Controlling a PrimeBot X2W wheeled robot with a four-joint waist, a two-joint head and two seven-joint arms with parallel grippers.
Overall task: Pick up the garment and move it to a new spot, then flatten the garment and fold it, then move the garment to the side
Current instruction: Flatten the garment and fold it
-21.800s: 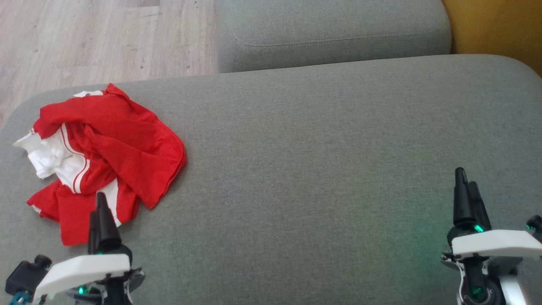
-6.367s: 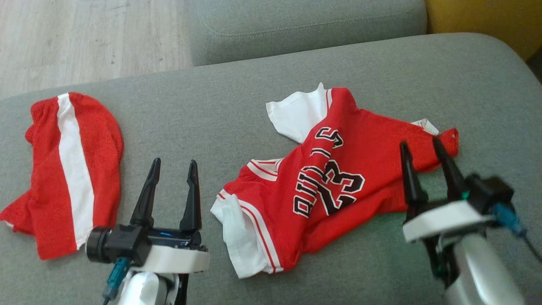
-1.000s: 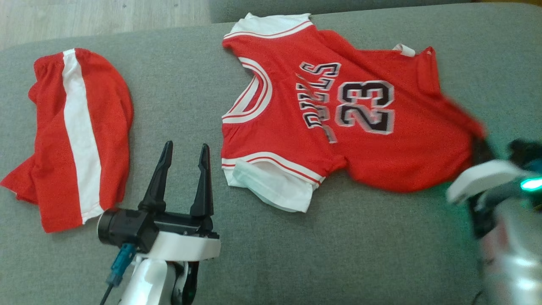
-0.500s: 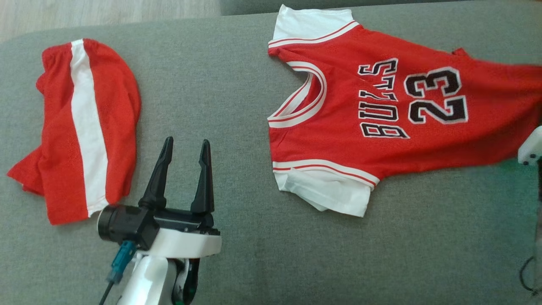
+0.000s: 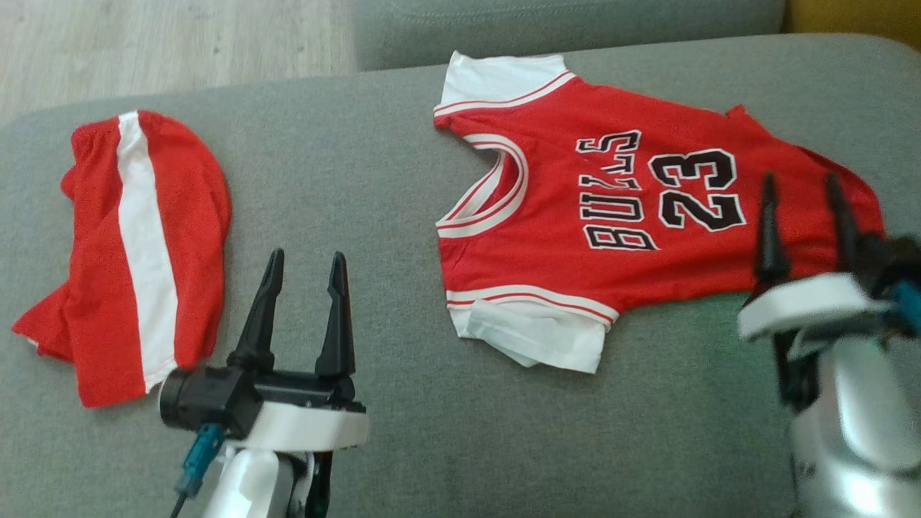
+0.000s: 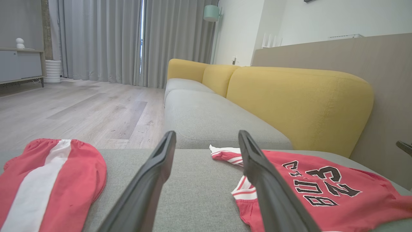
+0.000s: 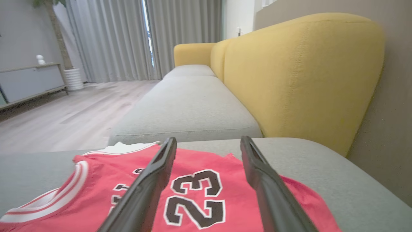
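Observation:
The garment (image 5: 633,208) is a red jersey with white sleeves and the number 23, spread fairly flat on the grey sofa seat (image 5: 374,180), neck toward the left. It also lies in the left wrist view as the jersey (image 6: 322,190) and in the right wrist view as the jersey (image 7: 206,196). My right gripper (image 5: 802,180) hovers open over the jersey's hem end, nothing between its fingers. My left gripper (image 5: 304,257) stands open over bare seat, left of the jersey and apart from it.
Red shorts (image 5: 137,244) with a white stripe lie at the seat's left end. A second grey cushion (image 5: 561,21) sits beyond, with wooden floor (image 5: 144,43) at far left. A yellow backrest (image 7: 302,74) runs along the right side.
My right gripper has let go of the jersey's hem, opened, and come back into view over that end. The head camera shifted. The left gripper has moved a short way.

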